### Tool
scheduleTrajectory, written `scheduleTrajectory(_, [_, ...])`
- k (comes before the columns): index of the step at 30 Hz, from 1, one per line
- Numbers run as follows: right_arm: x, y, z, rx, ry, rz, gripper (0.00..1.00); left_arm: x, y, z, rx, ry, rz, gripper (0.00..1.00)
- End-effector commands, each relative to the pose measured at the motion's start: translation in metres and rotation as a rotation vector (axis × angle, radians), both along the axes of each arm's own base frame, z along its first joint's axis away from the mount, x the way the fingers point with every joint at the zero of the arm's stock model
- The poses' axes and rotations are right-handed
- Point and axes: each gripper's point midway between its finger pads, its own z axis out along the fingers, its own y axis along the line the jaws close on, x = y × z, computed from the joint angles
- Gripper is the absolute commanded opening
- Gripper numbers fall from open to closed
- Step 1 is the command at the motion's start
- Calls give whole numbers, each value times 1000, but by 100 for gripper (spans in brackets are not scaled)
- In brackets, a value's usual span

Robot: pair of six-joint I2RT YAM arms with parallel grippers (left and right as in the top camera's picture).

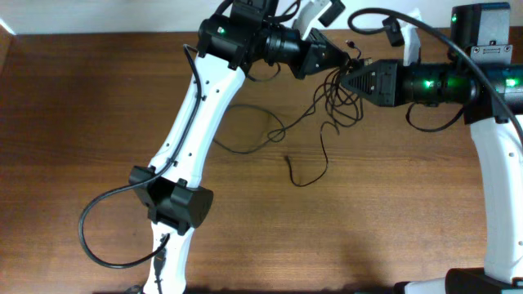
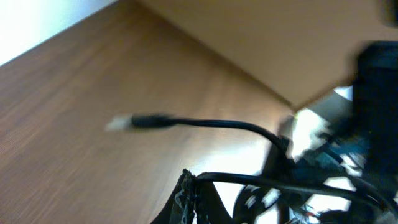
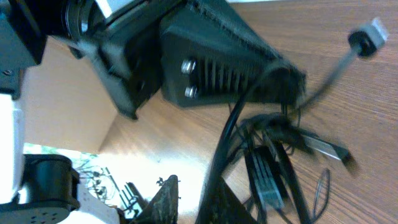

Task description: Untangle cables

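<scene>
Brown wood-grain table (image 1: 82, 98), overhead view, with both arms meeting near its far edge. The cables (image 1: 337, 104) hung as a dark bunch between and just below the two grippers. One strand trailed leftward across the wood beneath the left arm, and another ran down to a free end lying well apart from the bunch. The left gripper (image 1: 341, 60) appeared clamped on the bunch: in the right wrist view its fingers met in a wedge from which several cords emerged. The right gripper (image 1: 346, 82) pointed into the same bunch, just beside the left one. A cord passed between its fingers in its own view, but whether they were clamped on it could not be told. A plug (image 2: 148, 122) stood out sideways on a stiff length of cord in the left wrist view, blurred. A silvery connector (image 3: 372, 31) showed at the upper right of the right wrist view.

Step judged in hand: drawing the bunch apart. To do it well, one gripper should anchor the mass. The other should take a single cord close to the knot, not the whole bundle, and pull it slowly away so that loops open rather than tighten. The free plug ends look the sensible ones to feed back through. With both claws this close, a collision between them is the main risk.
</scene>
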Motion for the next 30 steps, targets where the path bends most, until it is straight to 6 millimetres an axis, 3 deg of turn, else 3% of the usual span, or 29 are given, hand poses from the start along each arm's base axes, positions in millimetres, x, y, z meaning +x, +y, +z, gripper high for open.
scheduleTrajectory(1, [4,-17,0,-108,-18,-112,24,43,44,-5,87,15,250,0])
scheduleTrajectory(5, [11,-46,-22,-254,47,-265,50,64,74,-8,97,47,355,0])
scheduleTrajectory(8, [9,-47,-34,-270,97,-262,59,64,76,-4,72,102,383,0])
scheduleTrajectory(12, [15,-46,-52,-279,161,-252,59,45,66,28,-64,182,284,0])
scheduleTrajectory(17, [26,-45,-65,-261,219,-281,59,41,72,48,-167,367,297,0])
scheduleTrajectory(20, [33,-27,-73,-258,221,-239,59,44,71,54,-195,412,317,0])
scheduleTrajectory(26, [28,1,-62,-171,200,-140,59,49,71,66,-235,373,305,0])
scheduleTrajectory(30, [26,6,-61,-160,180,-97,59,49,70,68,-243,381,307,0])
